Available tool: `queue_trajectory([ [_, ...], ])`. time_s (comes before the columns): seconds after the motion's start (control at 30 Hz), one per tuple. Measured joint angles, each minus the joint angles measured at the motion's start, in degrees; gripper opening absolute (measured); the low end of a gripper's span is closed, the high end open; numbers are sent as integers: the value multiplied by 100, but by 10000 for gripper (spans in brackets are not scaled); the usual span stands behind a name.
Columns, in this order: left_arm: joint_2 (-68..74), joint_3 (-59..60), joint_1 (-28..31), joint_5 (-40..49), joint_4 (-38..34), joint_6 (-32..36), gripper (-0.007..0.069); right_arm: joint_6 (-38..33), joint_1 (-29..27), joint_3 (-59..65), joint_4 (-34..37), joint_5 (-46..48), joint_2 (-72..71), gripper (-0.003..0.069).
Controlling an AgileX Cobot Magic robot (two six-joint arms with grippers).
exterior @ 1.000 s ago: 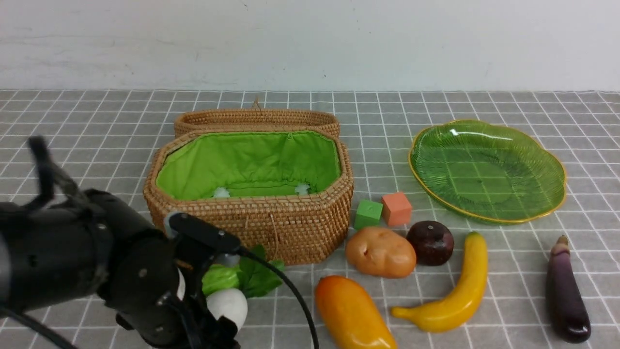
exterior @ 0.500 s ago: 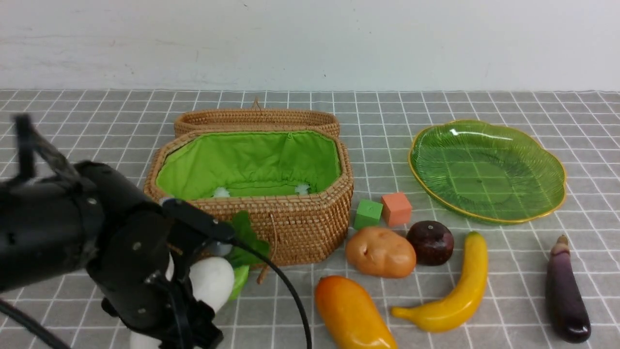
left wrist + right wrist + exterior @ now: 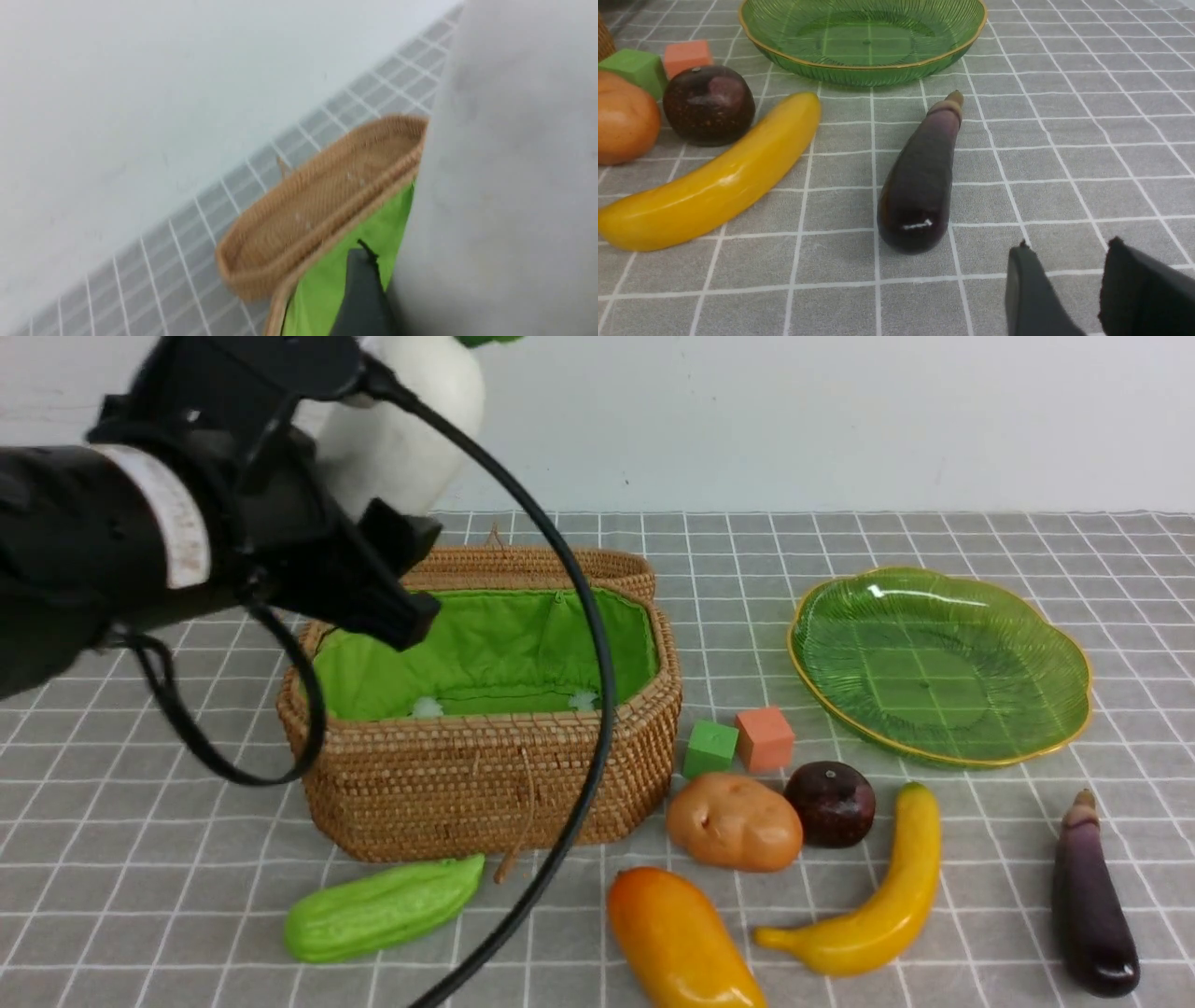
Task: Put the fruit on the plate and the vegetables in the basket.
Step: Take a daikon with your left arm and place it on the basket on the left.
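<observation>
Transport of the white radish to the basket: the step in hand, by the look of it. Holds the radish clamped in the left end effector, raised high off the desk, about over the basket's left end. Rests the right end effector low beside the eggplant, jaws apart, nothing between them.

Calls next, probably, for a short shift toward the middle of the green lining, a descent inside the woven rim, then a parting of the jaws; risks a bounce off the rim if released too near the edge.

Counts four vegetables: radish in the air, cucumber on the desk before the basket, potato and eggplant further right; none in the basket yet. Three fruits, mango, banana and dark maroon fruit, all on the desk, none on the plate. Two cubes, green cube and orange cube, between basket and plate. One basket, one lid behind it, one plate.
</observation>
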Motion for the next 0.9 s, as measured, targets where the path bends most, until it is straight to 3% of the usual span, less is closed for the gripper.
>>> queue_trajectory([
  [0.1,659,0,0,-256,939,-947,474,0,0,0,0,0,0,241],
  [0.13,659,0,0,-262,939,-1024,474,0,0,0,0,0,0,241],
  [0.37,1841,0,-5,-340,3731,-3738,478,0,0,0,0,0,0,241],
  [0.43,1875,0,-5,-342,4241,-4275,497,0,0,0,0,0,0,241],
  [0.5,1877,0,-5,-162,5010,-5281,595,0,0,0,0,0,0,241],
  [0.63,1877,0,-5,355,5403,-6274,664,0,0,0,0,0,0,241],
  [0.9,1877,0,-5,749,5182,-6400,597,0,0,0,0,0,0,241],
])
